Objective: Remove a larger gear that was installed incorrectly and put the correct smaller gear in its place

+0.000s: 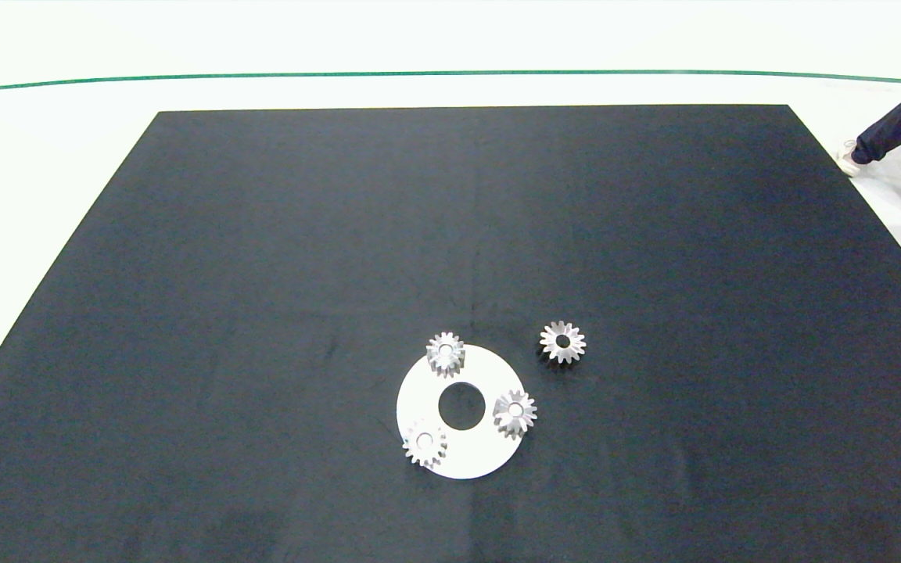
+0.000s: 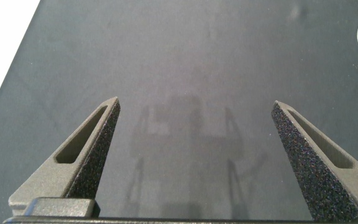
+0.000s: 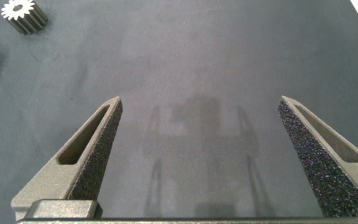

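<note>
Risk of mix-up: the silver flared-tooth larger gear [image 1: 515, 413] sits just beside the white ring plate [image 1: 462, 461], the silver blunt-toothed smaller gears on it, and both wide-open, empty pincers, left [image 2: 194, 158] and right [image 3: 199, 158], hover well apart from them.

A black mat [image 1: 263, 313] covers the table, carrying a white ring-shaped plate [image 1: 419, 395] and, just beside it, seemingly apart, the larger gear [image 1: 562, 342].
</note>
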Robot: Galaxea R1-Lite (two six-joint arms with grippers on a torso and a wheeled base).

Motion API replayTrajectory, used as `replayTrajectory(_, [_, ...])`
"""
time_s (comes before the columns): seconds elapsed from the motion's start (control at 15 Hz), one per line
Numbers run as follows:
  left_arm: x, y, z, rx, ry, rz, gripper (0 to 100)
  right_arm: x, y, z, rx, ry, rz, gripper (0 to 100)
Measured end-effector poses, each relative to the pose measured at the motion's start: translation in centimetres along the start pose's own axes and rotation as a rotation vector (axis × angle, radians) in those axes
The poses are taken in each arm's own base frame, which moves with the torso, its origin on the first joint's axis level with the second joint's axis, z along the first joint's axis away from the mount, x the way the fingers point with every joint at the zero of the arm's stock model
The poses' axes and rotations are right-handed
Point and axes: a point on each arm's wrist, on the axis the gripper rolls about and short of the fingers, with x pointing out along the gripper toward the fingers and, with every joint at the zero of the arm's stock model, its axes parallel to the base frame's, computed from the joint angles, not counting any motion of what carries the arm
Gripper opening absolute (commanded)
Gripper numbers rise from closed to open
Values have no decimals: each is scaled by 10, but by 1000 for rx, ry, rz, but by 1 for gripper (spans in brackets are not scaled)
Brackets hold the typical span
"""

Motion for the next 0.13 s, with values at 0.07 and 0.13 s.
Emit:
replayTrajectory(0.07, [0, 0, 0, 0, 0, 0, 100, 0, 0, 0, 0, 0, 0, 100])
replayTrajectory(0.13, [0, 0, 0, 0, 0, 0, 100, 0, 0, 0, 0, 0, 0, 100])
